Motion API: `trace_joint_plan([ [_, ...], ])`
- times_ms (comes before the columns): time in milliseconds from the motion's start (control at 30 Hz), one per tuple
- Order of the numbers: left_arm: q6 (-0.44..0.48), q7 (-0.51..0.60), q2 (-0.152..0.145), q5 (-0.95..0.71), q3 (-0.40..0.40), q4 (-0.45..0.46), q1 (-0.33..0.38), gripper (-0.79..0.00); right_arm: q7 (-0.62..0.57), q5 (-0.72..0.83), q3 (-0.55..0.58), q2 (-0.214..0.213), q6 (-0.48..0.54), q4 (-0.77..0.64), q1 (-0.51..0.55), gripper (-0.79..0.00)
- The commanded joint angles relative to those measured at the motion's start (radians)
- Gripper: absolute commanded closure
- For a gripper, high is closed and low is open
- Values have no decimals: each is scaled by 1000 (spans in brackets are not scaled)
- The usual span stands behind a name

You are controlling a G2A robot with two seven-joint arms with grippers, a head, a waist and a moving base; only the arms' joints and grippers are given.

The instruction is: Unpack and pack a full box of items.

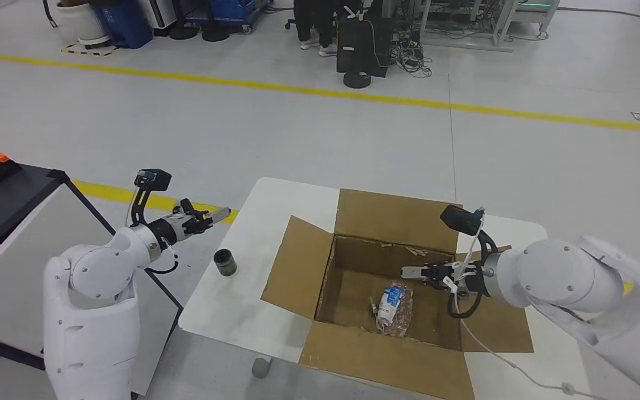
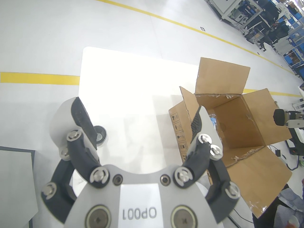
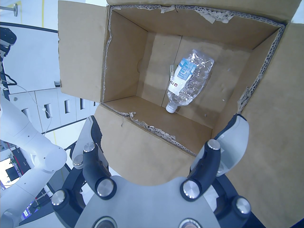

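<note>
The brown cardboard box [image 1: 385,215] stands open on the bench [image 1: 270,215], its four flaps spread outward. A crumpled clear bottle [image 1: 393,305] with a blue-white label lies on its side inside. A small dark cylinder [image 1: 226,262] stands left of the box, apart.

Table [image 1: 255,235]: ahead of the left fingers [image 2: 82,119], which hang just off its left edge.
Small cylinder [image 1: 227,262]: on the table near that left edge, just beyond the left fingers and lower; in the left wrist view one finger partly hides it.
Box [image 1: 385,215]: on the table with its flaps folded outward, farther ahead and to the right of the left fingers. It sits beneath the right fingers [image 3: 235,131], which hang over the right side of its open top.
Bottle [image 3: 187,79]: on its side on the box floor, below and ahead of the right fingers, cap end toward them.
Floor stripe [image 1: 300,88]: on the floor behind the table, well beyond both sets of fingers.
</note>
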State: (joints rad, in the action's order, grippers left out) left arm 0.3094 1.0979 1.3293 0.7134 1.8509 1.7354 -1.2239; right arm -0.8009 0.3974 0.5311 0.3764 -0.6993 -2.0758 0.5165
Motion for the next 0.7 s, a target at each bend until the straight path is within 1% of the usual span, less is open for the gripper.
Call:
trace_joint_plan([
  [0, 0, 0, 0, -1, 0, 0, 0, -785, 0, 0, 0, 0, 0, 0, 0, -785],
  [400, 0, 0, 0, -1, 0, 0, 0, -785, 0, 0, 0, 0, 0, 0, 0, -785],
  [433, 0, -15, 0, -8, -1, -2, -4, -785, 0, 0, 0, 0, 0, 0, 0, -785],
  [500, 36, -39, -6, 26, -3, -13, -24, -785, 0, 0, 0, 0, 0, 0, 0, -785],
  [567, 53, -67, -10, 2, 6, -33, -33, -785, 0, 0, 0, 0, 0, 0, 0, -785],
  [667, 72, -109, -18, 13, 24, -66, -44, -785, 0, 0, 0, 0, 0, 0, 0, -785],
])
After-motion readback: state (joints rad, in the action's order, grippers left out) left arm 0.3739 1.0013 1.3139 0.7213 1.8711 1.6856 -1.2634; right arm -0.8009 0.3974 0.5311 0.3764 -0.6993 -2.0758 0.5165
